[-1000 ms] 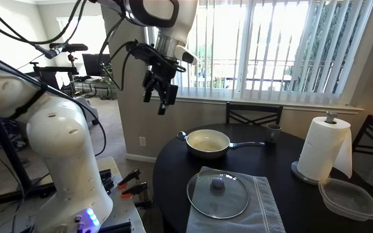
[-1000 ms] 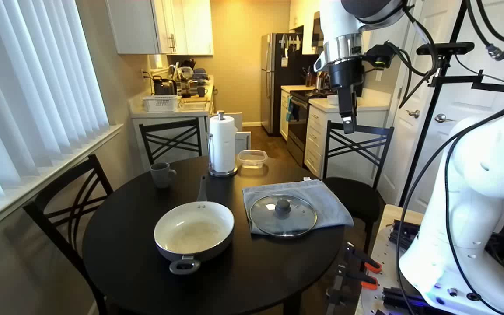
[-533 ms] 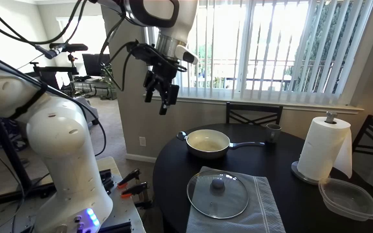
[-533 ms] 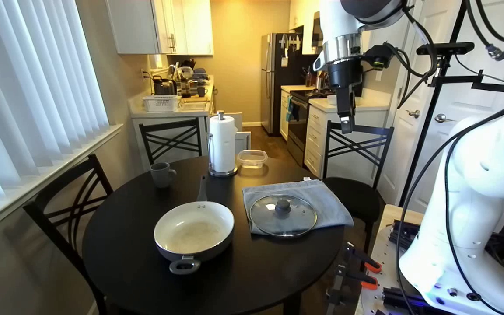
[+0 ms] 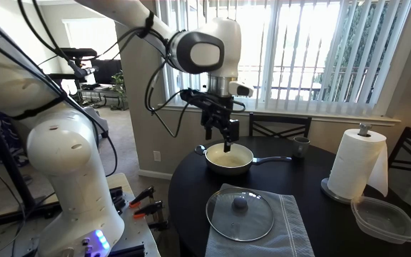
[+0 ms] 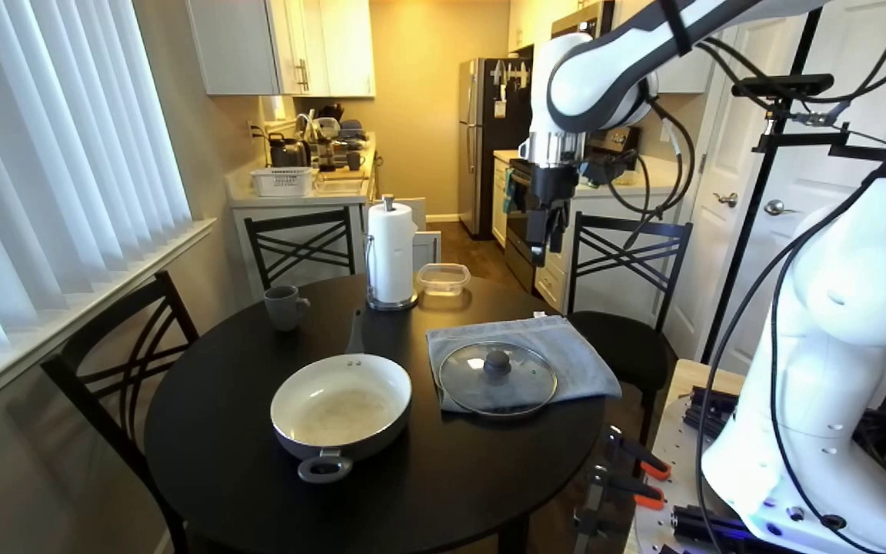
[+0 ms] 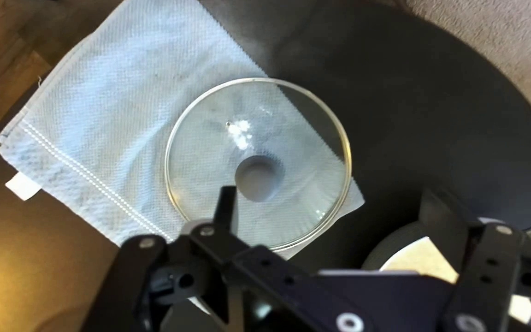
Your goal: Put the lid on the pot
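Observation:
The clear glass lid (image 5: pixel 255 221) lies flat on a folded grey-blue towel, its dark knob (image 6: pixel 497 363) facing up. Farther toward the window, the pot (image 5: pixel 223 170) stands uncovered on the black round table, pale inside. Its long handle (image 6: pixel 356 332) points toward the mug. My gripper (image 5: pixel 218 140) hangs in the air above table height, apart from both lid and pot. In the wrist view the gripper (image 7: pixel 332 197) is wide open with nothing between its fingers. One finger (image 7: pixel 225 207) overlaps the lid beside the knob; the other partly hides the pot (image 7: pixel 420 258).
The towel (image 7: pixel 122 106) reaches the table edge. A grey mug (image 6: pixel 284 308) stands beyond the pot's handle. A paper towel roll (image 5: pixel 357 164) and a clear plastic container (image 5: pixel 384 219) occupy another side of the table. Dark chairs (image 6: pixel 627 285) surround it.
The arm has reached out and come down, bringing the gripper lower and farther over the table. Its jaws have stayed open. Lid, pot and towel have not moved.

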